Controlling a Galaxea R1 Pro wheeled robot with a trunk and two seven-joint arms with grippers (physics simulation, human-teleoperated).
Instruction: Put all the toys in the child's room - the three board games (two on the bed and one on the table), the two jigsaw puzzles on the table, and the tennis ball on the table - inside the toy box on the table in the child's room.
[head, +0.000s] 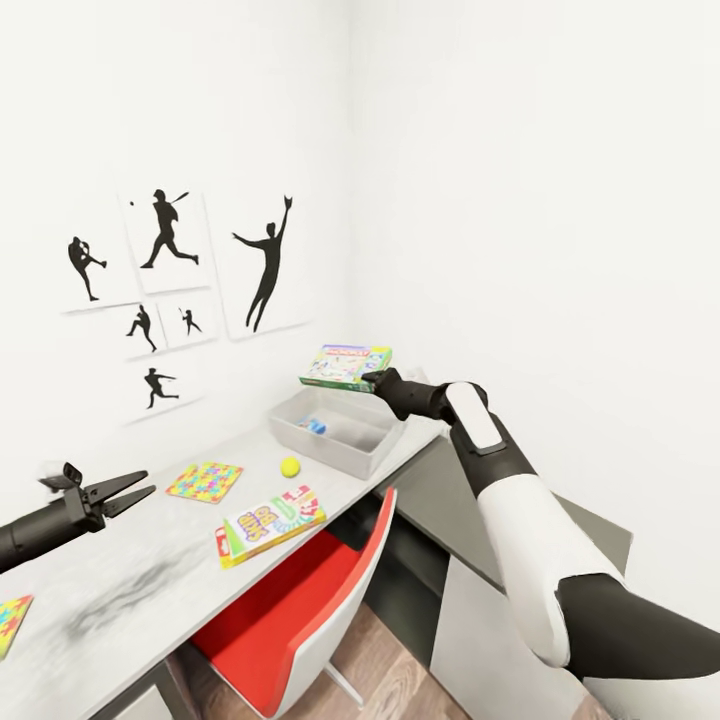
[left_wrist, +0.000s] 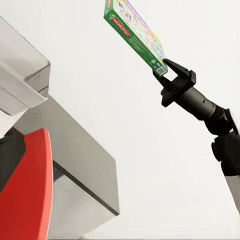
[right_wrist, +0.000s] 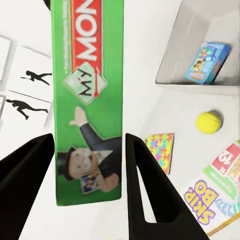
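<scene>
Our right gripper's (head: 378, 381) 2 fingers (right_wrist: 145, 190) clamp the Monopoly box (head: 346, 366) by its edge, holding it in the air above the toy box (head: 340, 445), which contains the small blue game (head: 315, 426). Our left gripper (head: 132, 490) hovers above the table (head: 130, 590), fingers parted, empty.
</scene>
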